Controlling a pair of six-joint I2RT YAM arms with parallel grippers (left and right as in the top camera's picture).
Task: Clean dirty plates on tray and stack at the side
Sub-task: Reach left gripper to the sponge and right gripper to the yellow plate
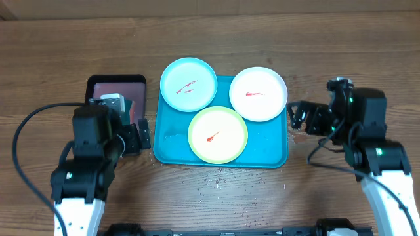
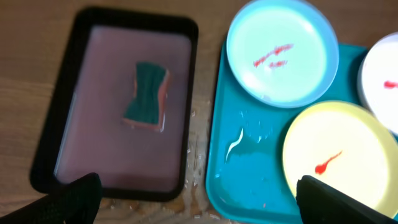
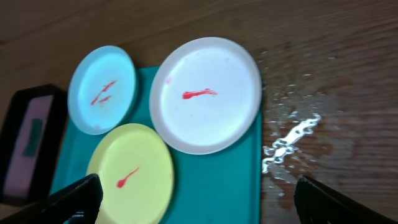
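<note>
We're at step 1 imo: blue plate (image 1: 189, 84), white plate (image 1: 258, 93) & yellow-green plate (image 1: 217, 134) all sit smeared on the tray (image 1: 269, 155), left pincer (image 1: 144, 136) & right pincer (image 1: 294, 117) both open w/ nothing held, so next we'd prob grab the sponge (image 2: 146, 94).

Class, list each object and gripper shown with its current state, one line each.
Light blue plate: dirty, two red smears
White plate: dirty, one red smear
Yellow-green plate: dirty, one red smear
Turquoise tray: wet
Sponge: lying in black tray
Left gripper: open, empty
Right gripper: open, empty
</note>
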